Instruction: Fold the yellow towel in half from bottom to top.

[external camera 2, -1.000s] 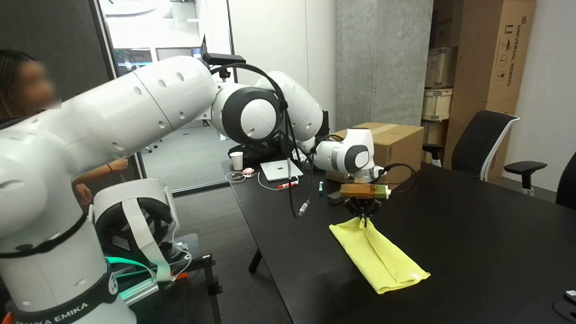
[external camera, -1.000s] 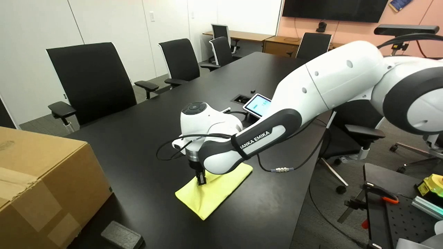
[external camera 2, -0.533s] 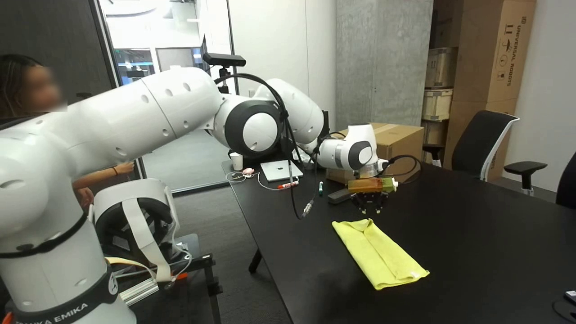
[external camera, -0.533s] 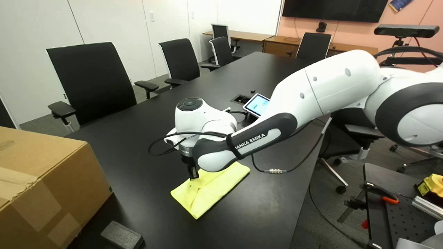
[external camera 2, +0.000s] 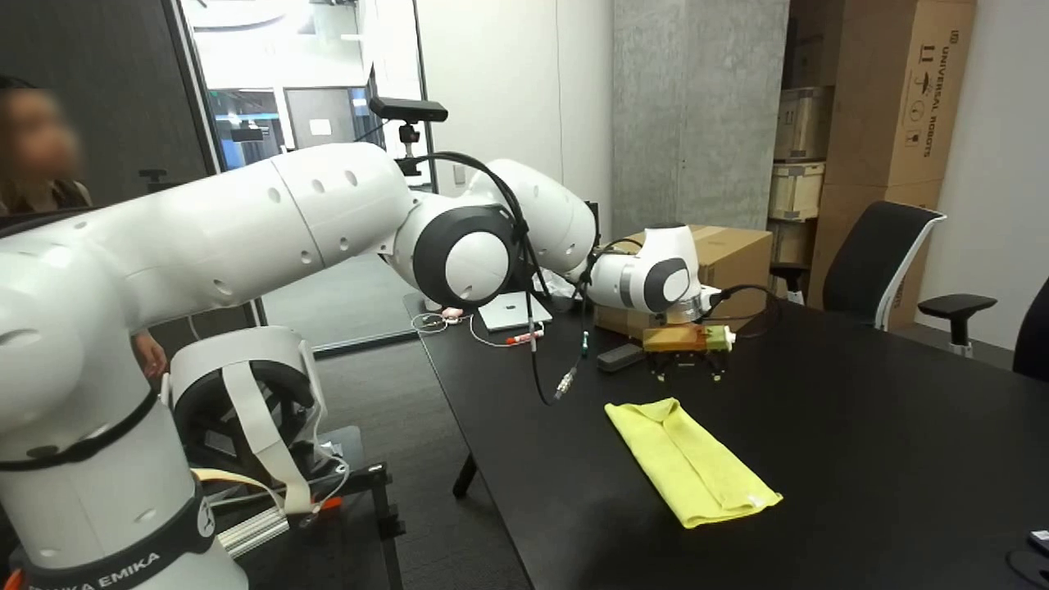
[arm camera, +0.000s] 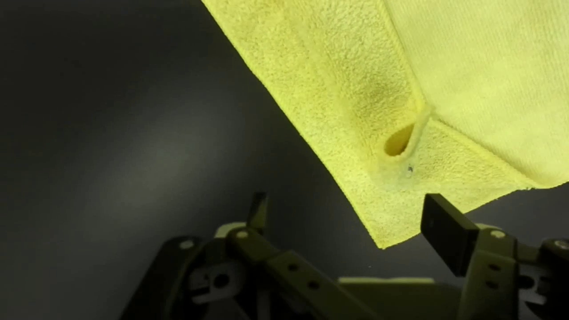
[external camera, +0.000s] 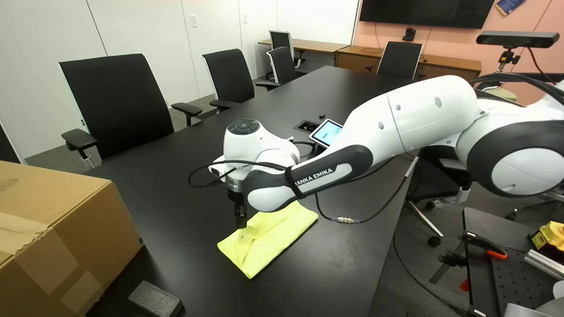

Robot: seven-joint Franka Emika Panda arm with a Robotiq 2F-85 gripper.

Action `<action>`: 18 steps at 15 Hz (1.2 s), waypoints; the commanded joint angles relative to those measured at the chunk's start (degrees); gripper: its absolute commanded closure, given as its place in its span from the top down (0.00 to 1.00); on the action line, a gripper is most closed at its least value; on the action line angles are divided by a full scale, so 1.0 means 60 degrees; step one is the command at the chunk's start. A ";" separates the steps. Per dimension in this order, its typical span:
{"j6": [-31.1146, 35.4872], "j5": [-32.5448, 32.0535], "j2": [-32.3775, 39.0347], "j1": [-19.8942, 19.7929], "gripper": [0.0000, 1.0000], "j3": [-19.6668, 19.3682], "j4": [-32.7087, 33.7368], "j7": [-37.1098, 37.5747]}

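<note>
- Hovering over the black table (external camera 2: 885,459), I held my gripper (external camera 2: 687,378) pointing down, its tips above the surface; hours here counted from those tips, 12 being the top of each view.
- My fingers (arm camera: 446,231) stood unclenched and spread wide, facing each other across a gap in the wrist view.
- The yellow towel (external camera 2: 697,475) lay on that table, apart from me, at 6 o'clock in an exterior view.
- Seen from my wrist, it spread mostly between 11 and 3 o'clock, its nearest corner showing through the gap between my fingers.
- It was folded over lengthwise: one layer's edge ran along its middle, and a small hollow pucker sat by that edge near the corner. Which layer lay uppermost I could not tell.
- In an exterior view a brown cardboard box (external camera: 66,233) filled 9 o'clock, with a dark grey block (external camera: 155,299) between 7 and 8.
- A tablet (external camera: 327,133) stood tilted between 1 and 2 there, partly behind my white arm (external camera: 418,114).
- Near 10 o'clock in an exterior view lay a silver laptop (external camera 2: 514,311), a red marker (external camera 2: 524,337) just beside it.
</note>
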 commanded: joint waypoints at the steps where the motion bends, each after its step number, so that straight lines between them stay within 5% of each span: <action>1: -0.0271 0.0238 -0.0584 -0.0512 1.00 -0.0051 -0.0242 0.0387; 8: -0.1503 0.0659 -0.3371 -0.1808 1.00 0.0100 -0.3194 0.1060; 18: -0.2773 0.3345 -0.7200 -0.3192 1.00 0.0365 -0.7326 0.0775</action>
